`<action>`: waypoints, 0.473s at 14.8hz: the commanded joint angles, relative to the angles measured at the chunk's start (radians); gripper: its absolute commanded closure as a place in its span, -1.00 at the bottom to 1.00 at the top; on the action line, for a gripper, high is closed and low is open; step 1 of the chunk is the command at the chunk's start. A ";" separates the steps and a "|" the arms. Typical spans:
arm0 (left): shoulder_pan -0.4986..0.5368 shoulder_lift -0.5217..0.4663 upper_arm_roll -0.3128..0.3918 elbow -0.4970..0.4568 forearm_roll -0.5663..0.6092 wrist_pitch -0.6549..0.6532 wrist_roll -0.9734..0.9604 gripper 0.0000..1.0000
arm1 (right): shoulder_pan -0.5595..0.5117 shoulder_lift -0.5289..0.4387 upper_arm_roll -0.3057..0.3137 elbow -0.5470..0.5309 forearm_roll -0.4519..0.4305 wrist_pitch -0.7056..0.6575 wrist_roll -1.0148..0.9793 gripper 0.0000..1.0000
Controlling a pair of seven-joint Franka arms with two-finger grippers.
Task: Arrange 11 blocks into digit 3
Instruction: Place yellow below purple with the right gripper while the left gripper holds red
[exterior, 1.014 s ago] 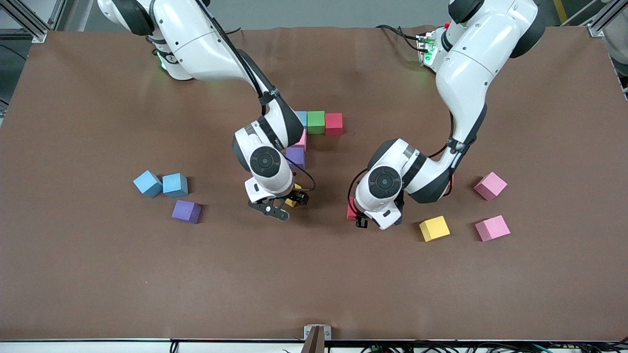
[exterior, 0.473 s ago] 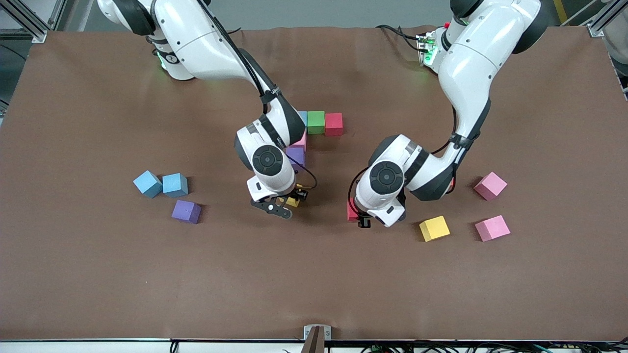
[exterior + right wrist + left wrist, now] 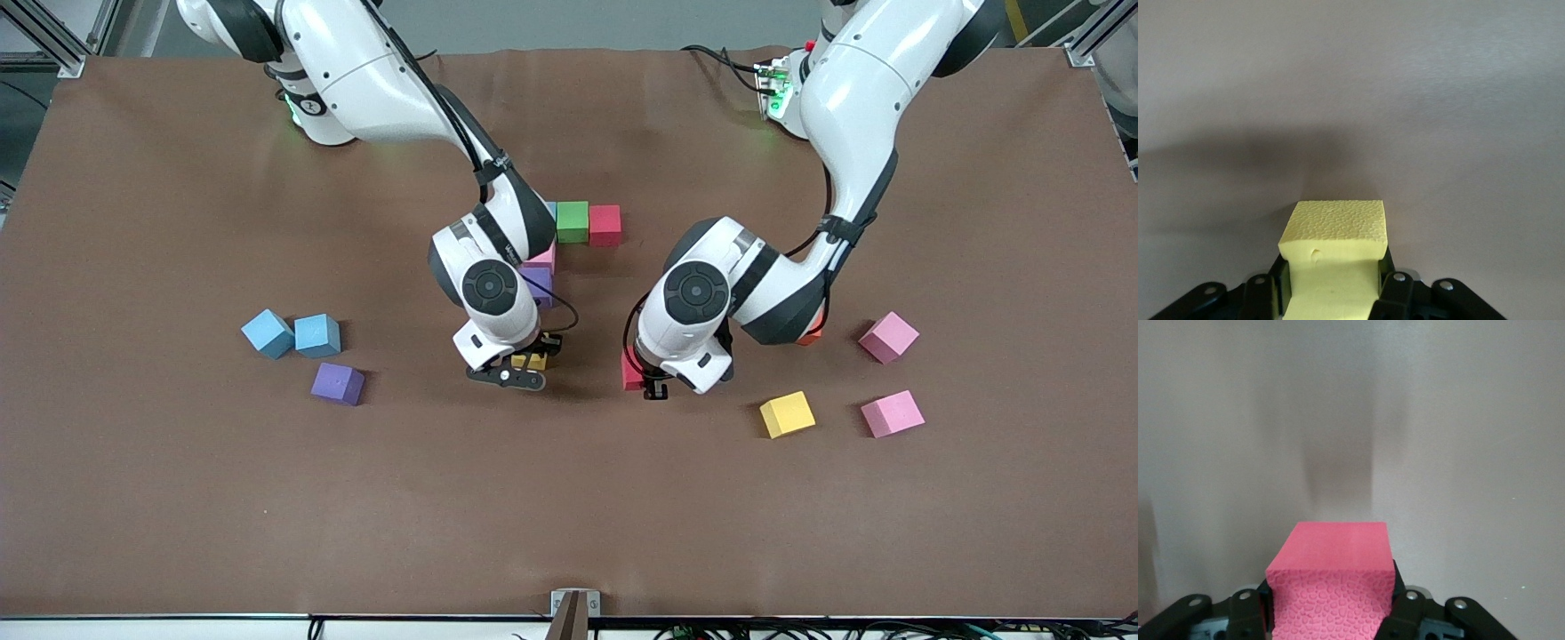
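My right gripper (image 3: 523, 366) is shut on a yellow block (image 3: 533, 359), squeezing its sides (image 3: 1336, 263), just nearer the camera than the purple block (image 3: 539, 286). That purple block continues a line with a pink block (image 3: 543, 258), a green block (image 3: 573, 221) and a red block (image 3: 605, 225); a blue block (image 3: 551, 210) is mostly hidden by the right arm. My left gripper (image 3: 644, 382) is shut on another red block (image 3: 630, 373), which fills the space between its fingers (image 3: 1331, 587) high over bare table beside the yellow block.
Two blue blocks (image 3: 267, 333) (image 3: 317, 335) and a purple one (image 3: 338, 383) lie toward the right arm's end. A yellow block (image 3: 787, 414) and two pink blocks (image 3: 892, 413) (image 3: 888, 337) lie toward the left arm's end. An orange block (image 3: 810, 339) peeks from under the left arm.
The right gripper has shut on the yellow block. The left gripper has carried its red block a little toward the yellow block.
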 commanded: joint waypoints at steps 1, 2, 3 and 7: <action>0.005 -0.053 -0.003 -0.074 -0.018 -0.003 -0.007 0.97 | 0.026 -0.048 0.008 -0.086 0.013 0.006 -0.065 0.25; 0.005 -0.056 -0.004 -0.083 -0.018 -0.004 -0.007 0.97 | 0.034 -0.049 0.008 -0.091 0.011 0.005 -0.066 0.25; 0.002 -0.060 -0.004 -0.092 -0.018 -0.004 -0.007 0.99 | 0.040 -0.051 0.008 -0.102 0.011 0.005 -0.066 0.25; -0.003 -0.063 -0.004 -0.094 -0.016 -0.004 0.003 0.99 | 0.052 -0.069 0.007 -0.123 0.008 -0.004 -0.107 0.25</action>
